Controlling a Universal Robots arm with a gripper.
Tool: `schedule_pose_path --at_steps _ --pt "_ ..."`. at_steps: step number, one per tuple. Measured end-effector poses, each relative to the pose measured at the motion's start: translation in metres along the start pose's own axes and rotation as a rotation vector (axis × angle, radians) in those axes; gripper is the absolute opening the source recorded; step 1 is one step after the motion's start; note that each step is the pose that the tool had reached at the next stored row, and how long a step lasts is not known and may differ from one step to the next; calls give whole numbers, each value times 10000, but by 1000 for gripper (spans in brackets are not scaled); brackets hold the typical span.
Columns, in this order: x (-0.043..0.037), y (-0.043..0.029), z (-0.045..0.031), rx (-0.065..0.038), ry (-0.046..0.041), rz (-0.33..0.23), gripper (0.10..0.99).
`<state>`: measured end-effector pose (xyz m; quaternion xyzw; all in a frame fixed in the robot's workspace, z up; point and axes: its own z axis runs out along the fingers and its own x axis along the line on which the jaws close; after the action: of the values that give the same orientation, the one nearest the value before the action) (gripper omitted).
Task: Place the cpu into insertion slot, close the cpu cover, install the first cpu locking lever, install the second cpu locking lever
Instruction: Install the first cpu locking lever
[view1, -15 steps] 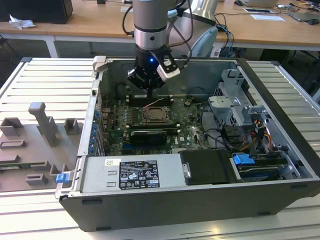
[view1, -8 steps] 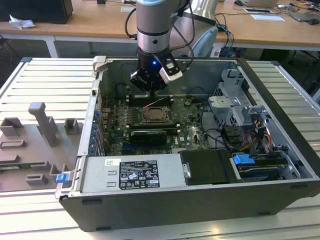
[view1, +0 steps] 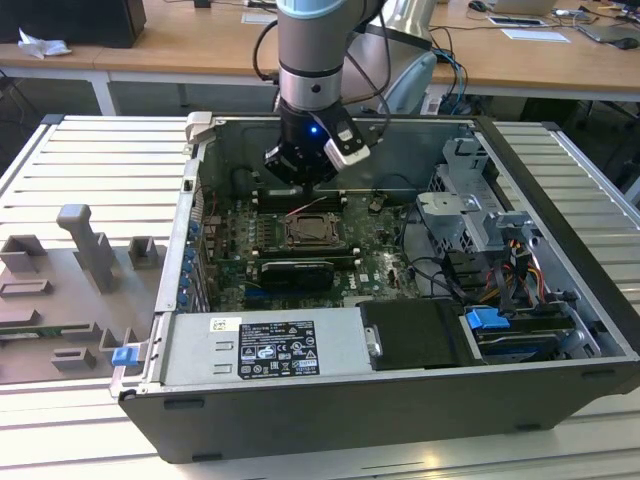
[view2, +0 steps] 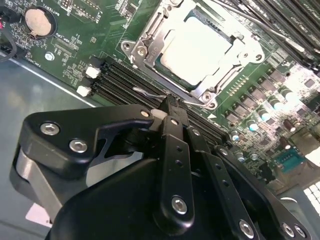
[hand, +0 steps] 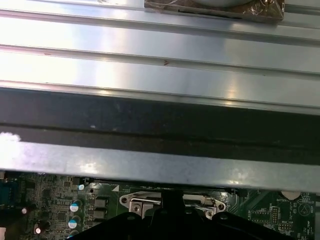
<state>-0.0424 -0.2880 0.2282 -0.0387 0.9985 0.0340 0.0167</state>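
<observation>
The cpu (view2: 196, 50) sits flat in the insertion slot (view2: 150, 46) on the green board (view2: 75, 35), with the silver cpu cover (view2: 240, 46) framing it. The gripper (view2: 170, 107) hangs just beside the slot, over the black memory slots (view2: 117, 80), its fingers pressed together and holding nothing.

The arm (view1: 312, 50) drops straight down from above, wrist vertical, a blue light glowing on its lower section. The gripper (view1: 300, 178) hangs just beyond the far edge of the insertion slot (view1: 312, 232). In the second wrist view its black fingers (view2: 172, 112) press together at the tips.
</observation>
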Motion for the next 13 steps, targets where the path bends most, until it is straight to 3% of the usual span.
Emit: schedule_pose_path --at_steps 13 --pt "-73 18 65 -9 -3 1 106"
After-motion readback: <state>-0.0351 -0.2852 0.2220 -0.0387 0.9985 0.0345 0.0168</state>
